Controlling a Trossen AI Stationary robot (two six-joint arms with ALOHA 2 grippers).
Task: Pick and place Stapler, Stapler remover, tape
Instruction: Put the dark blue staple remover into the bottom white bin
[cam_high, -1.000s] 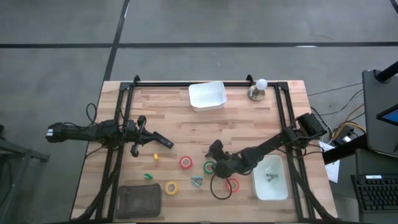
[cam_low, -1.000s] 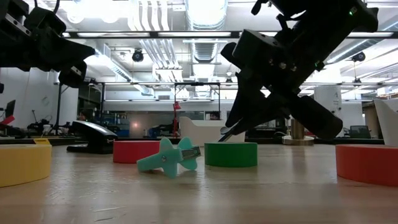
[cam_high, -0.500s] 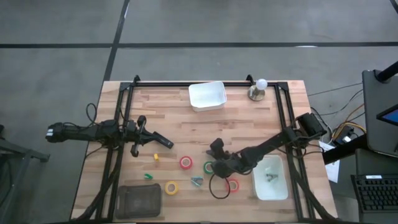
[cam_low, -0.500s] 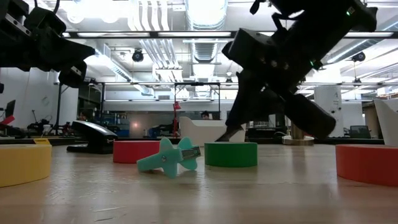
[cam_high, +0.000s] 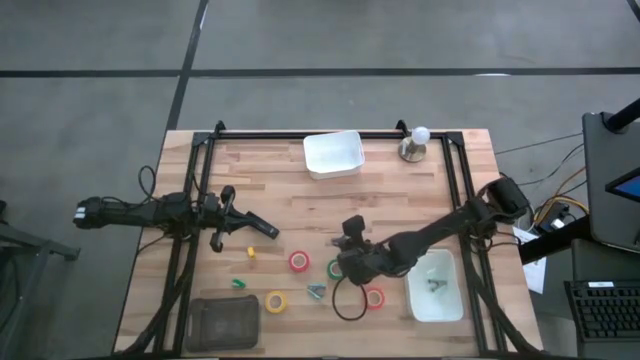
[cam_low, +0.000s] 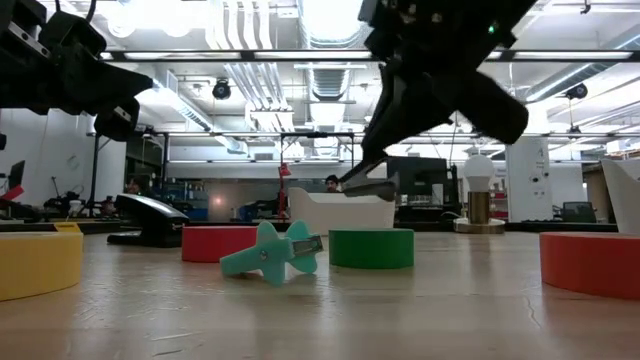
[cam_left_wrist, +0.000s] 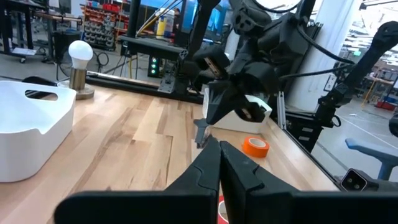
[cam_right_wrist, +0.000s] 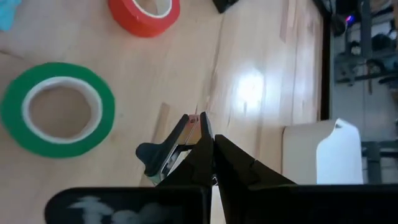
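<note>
My right gripper (cam_high: 351, 229) hovers above the green tape (cam_high: 335, 268), shut on a small black and metal stapler remover (cam_right_wrist: 166, 154). On the table lie a red tape (cam_high: 299, 261), a yellow tape (cam_high: 275, 301) and a second red tape (cam_high: 374, 297). A teal stapler remover (cam_low: 272, 253) rests on its side between the rolls. My left gripper (cam_high: 222, 215) is shut, raised above the left side of the table and touches nothing. My right gripper pinches the black stapler remover between its two fingertips (cam_right_wrist: 200, 148), coming from above and slanting down. The remover's metal jaw end (cam_right_wrist: 190, 122) sticks out beside the fingers. It is lifted clear, hanging at the fingertips (cam_low: 365, 186) above the green tape (cam_low: 371, 247).
A white bin (cam_high: 333, 152) stands at the far edge beside a bulb on a stand (cam_high: 415, 143). Another white bin (cam_high: 452, 300) with a grey item sits at the right. A dark tray (cam_high: 222, 322) is at the near left. A black cable loop (cam_high: 348, 303) hangs from the right arm.
My right gripper has risen from just beside the green tape, drifting a little toward the far edge, and has closed on the black stapler remover, which is now well above the table. The tapes and the teal remover have stayed in place.
</note>
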